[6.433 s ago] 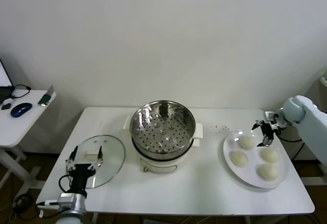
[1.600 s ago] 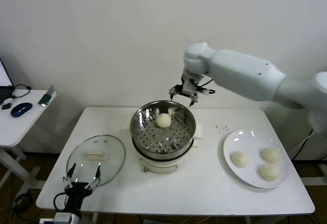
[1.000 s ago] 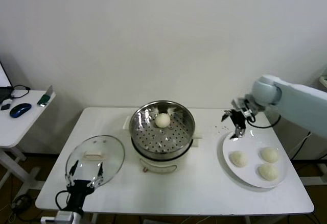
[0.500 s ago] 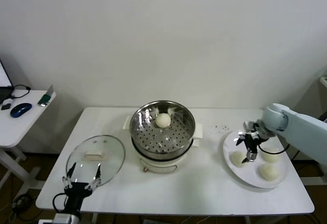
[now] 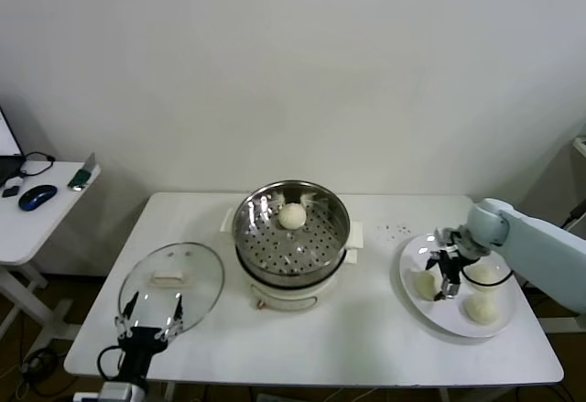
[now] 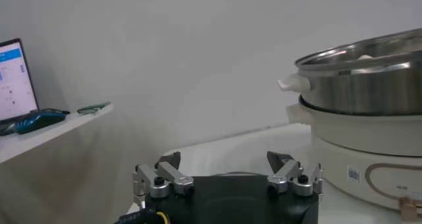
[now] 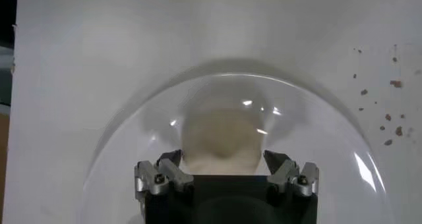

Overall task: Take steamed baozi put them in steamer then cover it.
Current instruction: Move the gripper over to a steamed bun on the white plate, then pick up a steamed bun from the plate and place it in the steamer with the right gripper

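My right pincer hangs spread wide over the plate near the worktop's right edge, its fingers either side of the nearest baozi, so closing should catch its flanks. One baozi already sits in the steamer mid-worktop. The cover lies by the left front corner, where my left pincer waits, fingers apart.

Steamer mid-table — cover left, plate right.
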### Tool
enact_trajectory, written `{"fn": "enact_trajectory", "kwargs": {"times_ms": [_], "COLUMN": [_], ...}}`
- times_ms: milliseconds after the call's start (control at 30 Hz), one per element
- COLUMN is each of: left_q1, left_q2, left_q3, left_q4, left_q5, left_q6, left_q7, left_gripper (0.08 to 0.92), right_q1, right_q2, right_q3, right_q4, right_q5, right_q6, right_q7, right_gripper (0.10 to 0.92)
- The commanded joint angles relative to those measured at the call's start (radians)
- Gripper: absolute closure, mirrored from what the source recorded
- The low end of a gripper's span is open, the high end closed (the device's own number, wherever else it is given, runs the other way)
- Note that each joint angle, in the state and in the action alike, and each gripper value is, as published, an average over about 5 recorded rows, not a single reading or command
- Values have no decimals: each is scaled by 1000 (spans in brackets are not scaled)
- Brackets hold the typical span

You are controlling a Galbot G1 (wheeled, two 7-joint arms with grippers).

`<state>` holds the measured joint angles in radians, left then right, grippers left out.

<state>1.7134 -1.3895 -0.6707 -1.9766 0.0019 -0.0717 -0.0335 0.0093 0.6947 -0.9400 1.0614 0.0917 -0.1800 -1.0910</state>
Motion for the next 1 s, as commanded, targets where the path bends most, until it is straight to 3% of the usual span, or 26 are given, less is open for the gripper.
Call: {"fn": "enact_trajectory", "kwargs": {"times_ms": [33,167,400,767,1000], "left_q1": [4,7,10,24,29], "left_q2": [0,-3,-5,-9,-15], "left_q3": [-2,-2,-4,9,29], "left_q4": [-1,-3,-13,-41,-56], "left_q5": [1,1,-4,-10,-8], "left_q6": [-3,-5,-3,-7,-7], "left_q7": [-1,-1,-1,3,9], "left_gripper": [177,177,177,177,177], "right_q1": [-17,1,131,785,937], "right_q2": [13,1,-23,109,266], "right_q3": [15,-3,-81,-572,-674], "right_q4": [-24,-8,23,7,42], "right_q5": [-9,0,79,486,732], "right_q6": [3,2,-5,-29,-92], "right_q7": [-5,-6,4,15,72], "right_gripper": [269,334,365,364,364]}}
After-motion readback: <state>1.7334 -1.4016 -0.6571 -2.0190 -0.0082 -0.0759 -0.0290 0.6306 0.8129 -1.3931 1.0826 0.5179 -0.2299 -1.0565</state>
